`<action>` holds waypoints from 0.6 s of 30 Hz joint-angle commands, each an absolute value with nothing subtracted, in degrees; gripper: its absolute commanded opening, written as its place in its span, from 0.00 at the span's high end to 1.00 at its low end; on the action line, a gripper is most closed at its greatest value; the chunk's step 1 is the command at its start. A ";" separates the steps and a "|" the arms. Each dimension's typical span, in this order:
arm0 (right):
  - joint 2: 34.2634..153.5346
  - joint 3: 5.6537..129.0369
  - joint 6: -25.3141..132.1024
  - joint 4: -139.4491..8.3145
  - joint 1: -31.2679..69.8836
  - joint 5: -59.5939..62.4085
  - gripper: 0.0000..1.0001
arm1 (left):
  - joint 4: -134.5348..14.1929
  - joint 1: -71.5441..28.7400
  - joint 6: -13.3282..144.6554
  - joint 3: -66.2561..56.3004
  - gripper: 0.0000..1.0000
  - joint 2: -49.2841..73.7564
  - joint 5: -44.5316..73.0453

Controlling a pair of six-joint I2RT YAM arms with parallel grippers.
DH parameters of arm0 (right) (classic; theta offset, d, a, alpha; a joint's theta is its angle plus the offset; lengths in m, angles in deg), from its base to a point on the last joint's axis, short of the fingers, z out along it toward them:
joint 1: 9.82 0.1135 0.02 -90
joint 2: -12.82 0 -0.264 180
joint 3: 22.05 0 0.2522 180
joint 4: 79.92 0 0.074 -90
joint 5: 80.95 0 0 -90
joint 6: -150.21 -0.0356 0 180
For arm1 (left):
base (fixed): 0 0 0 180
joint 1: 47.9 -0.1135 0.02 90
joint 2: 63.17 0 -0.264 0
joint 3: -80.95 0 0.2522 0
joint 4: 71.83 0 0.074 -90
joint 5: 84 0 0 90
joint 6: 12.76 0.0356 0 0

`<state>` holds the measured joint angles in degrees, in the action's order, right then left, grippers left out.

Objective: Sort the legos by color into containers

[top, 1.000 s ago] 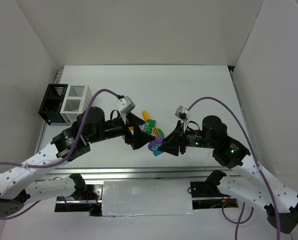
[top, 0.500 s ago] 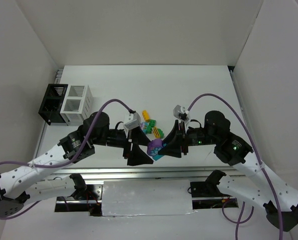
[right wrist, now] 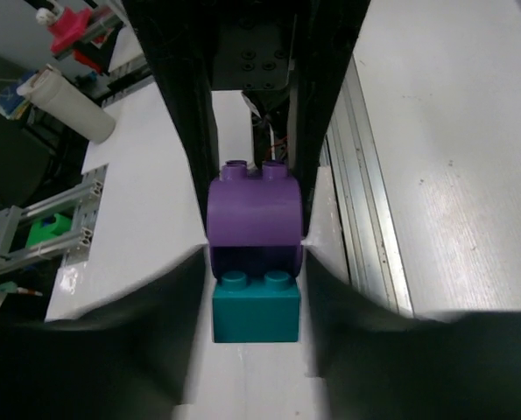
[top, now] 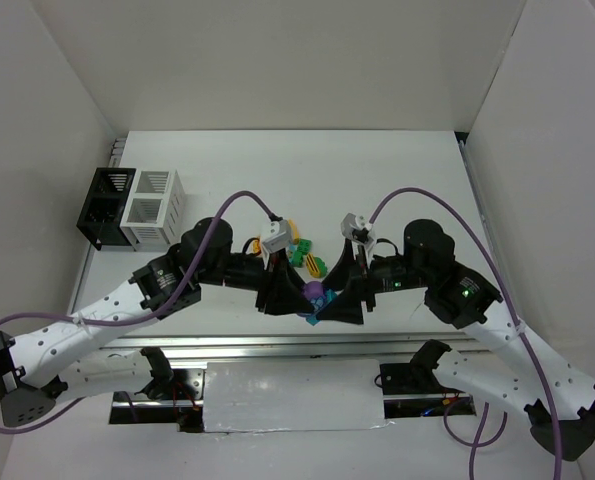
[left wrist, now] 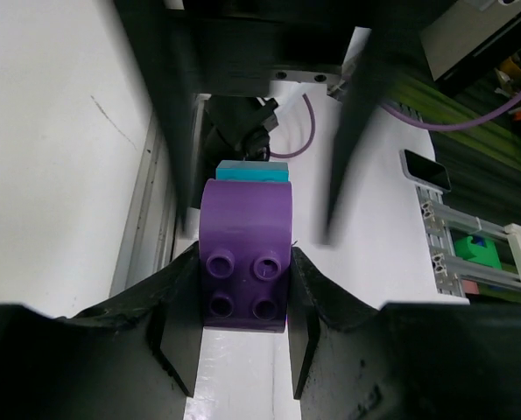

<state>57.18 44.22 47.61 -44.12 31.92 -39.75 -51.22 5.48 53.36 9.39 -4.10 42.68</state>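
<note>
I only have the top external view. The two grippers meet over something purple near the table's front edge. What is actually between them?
Observer: A purple brick seated on the studs of a teal brick. The right wrist view shows the two pressed together.
Reviewer: Which arm has hold of it?
Observer: The left gripper. Its fingers press against both sides of the purple brick.
Reviewer: And the right one?
Observer: The right gripper straddles the teal brick, but the left wrist view shows gaps on either side of that brick, so it looks open.
</note>
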 commanded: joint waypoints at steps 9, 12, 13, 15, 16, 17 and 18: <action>54.04 40.49 45.27 -51.31 31.66 -45.10 0.33 | -56.13 5.36 52.11 6.37 1.00 -4.72 41.85; 53.43 40.67 44.92 -52.01 31.67 -43.78 0.44 | -56.92 5.36 51.49 6.81 1.00 -4.20 42.73; 53.34 40.75 44.92 -52.27 31.67 -43.51 0.48 | -57.53 5.36 51.06 6.90 1.00 -4.11 42.65; 52.90 40.67 45.09 -52.54 31.58 -42.90 0.75 | -57.54 5.36 50.79 7.34 1.00 -4.02 43.08; 52.81 40.58 44.83 -52.97 31.66 -42.55 0.91 | -57.63 5.36 50.53 7.42 1.00 -3.93 43.00; 52.63 40.58 44.83 -52.89 31.67 -42.02 1.00 | -57.54 5.36 50.52 7.34 1.00 -3.84 42.91; 52.55 40.40 45.00 -52.89 31.67 -42.10 1.00 | -57.63 5.27 50.52 7.34 1.00 -4.02 42.82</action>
